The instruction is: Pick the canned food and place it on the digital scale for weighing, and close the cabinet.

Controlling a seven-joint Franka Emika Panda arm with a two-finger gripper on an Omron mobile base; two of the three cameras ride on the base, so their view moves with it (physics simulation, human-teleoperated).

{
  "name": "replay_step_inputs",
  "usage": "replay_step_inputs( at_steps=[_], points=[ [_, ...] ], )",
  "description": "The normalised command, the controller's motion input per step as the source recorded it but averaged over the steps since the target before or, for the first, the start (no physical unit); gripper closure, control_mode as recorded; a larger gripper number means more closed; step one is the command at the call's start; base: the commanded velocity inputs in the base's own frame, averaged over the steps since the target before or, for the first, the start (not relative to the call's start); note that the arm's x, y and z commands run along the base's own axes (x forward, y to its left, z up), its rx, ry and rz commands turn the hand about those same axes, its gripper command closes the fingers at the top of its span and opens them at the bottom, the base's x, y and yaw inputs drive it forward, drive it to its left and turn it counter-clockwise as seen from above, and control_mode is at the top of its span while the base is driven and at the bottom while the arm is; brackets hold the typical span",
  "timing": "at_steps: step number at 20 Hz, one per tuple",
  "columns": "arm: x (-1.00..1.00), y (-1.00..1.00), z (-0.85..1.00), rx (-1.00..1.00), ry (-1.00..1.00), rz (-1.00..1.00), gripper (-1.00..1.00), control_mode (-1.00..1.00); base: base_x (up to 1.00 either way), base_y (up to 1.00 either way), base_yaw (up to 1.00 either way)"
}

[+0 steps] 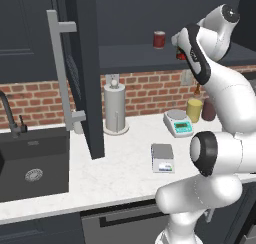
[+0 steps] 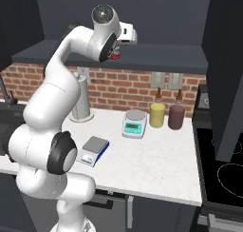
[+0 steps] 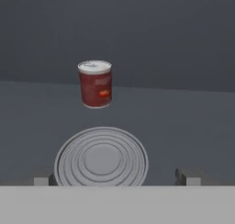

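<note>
The gripper (image 3: 114,176) is raised into the open cabinet (image 1: 82,63), jaws spread wide and holding nothing. In the hand view the ribbed lid of the canned food (image 3: 101,157) sits between the two fingertips (image 3: 187,175), with bare shelf showing on either side of its rim. Beyond it, farther back on the shelf, a second red can (image 3: 96,83) stands upright and well apart. Far below the gripper the digital scale (image 1: 163,158) lies flat near the front edge of the counter (image 1: 120,178), with bare counter around it. The cabinet door stands swung outward, its long bar handle (image 1: 60,70) well to the gripper's left.
</note>
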Motion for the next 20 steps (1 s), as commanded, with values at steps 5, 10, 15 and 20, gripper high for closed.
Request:
replay_step_inputs(
  at_steps=[5, 10, 15, 20],
  points=[
    [0.12, 0.00, -0.16, 0.00, 0.00, 0.00, -1.00, -1.00, 0.00, 0.00, 0.00],
    [0.04, 0.08, -0.35, 0.00, 0.00, 0.00, 1.00, -1.00, 0.00, 0.00, 0.00],
    [0.24, 0.19, -0.48, 0.00, -0.03, 0.00, 1.00, -1.00, 0.00, 0.00, 0.00],
    [0.19, 0.01, -0.27, 0.00, -0.17, 0.00, 1.00, -1.00, 0.00, 0.00, 0.00]
  ],
)
